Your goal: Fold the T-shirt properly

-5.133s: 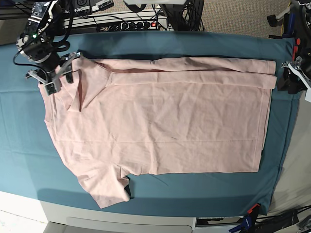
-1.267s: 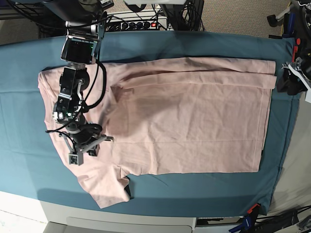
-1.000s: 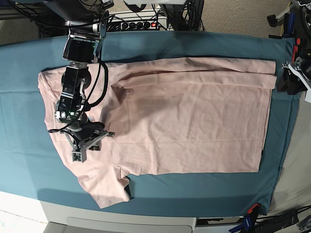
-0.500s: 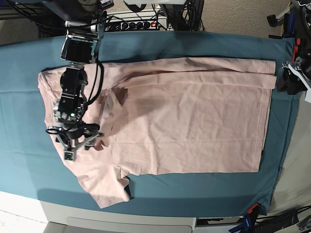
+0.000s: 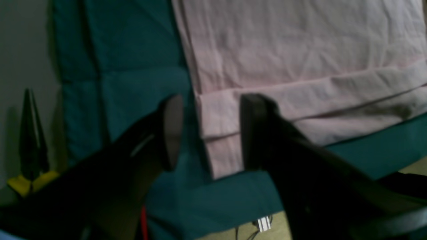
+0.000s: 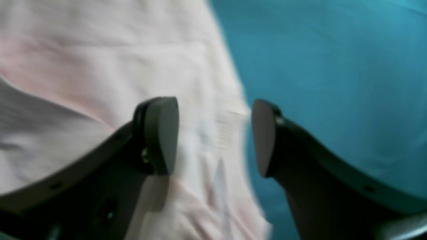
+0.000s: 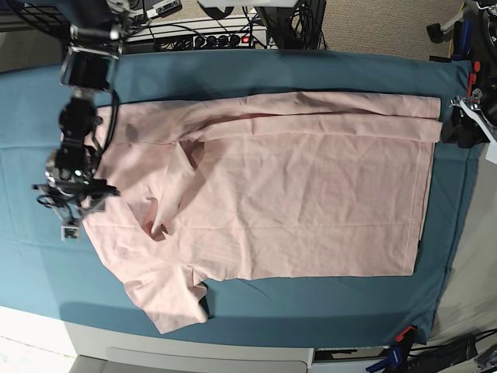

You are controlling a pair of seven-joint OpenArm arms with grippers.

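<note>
The pale pink T-shirt (image 7: 295, 186) lies spread on the teal cloth (image 7: 311, 74), plain side up. Its far sleeve is folded onto the body, leaving a small raised flap (image 7: 163, 210), and its near sleeve (image 7: 167, 299) sticks out toward the front edge. My right gripper (image 7: 74, 221) hovers open at the shirt's left edge; in the blurred right wrist view the T-shirt's edge (image 6: 230, 116) runs between the open fingers of the right gripper (image 6: 211, 136). My left gripper (image 7: 458, 128) rests at the far right, open, and the left wrist view has this left gripper (image 5: 211, 133) over the folded hem corner (image 5: 220, 133).
Cables and a power strip (image 7: 217, 35) run behind the table. Yellow-handled pliers (image 5: 28, 150) lie off the cloth's edge by my left gripper. Clamps (image 7: 396, 346) sit at the front right corner. Bare teal cloth (image 7: 31, 256) extends left of the shirt.
My right gripper opened, let go of the shirt fabric and moved left off the body to the shirt's left edge. A small flap stays where it released. The left arm has not moved.
</note>
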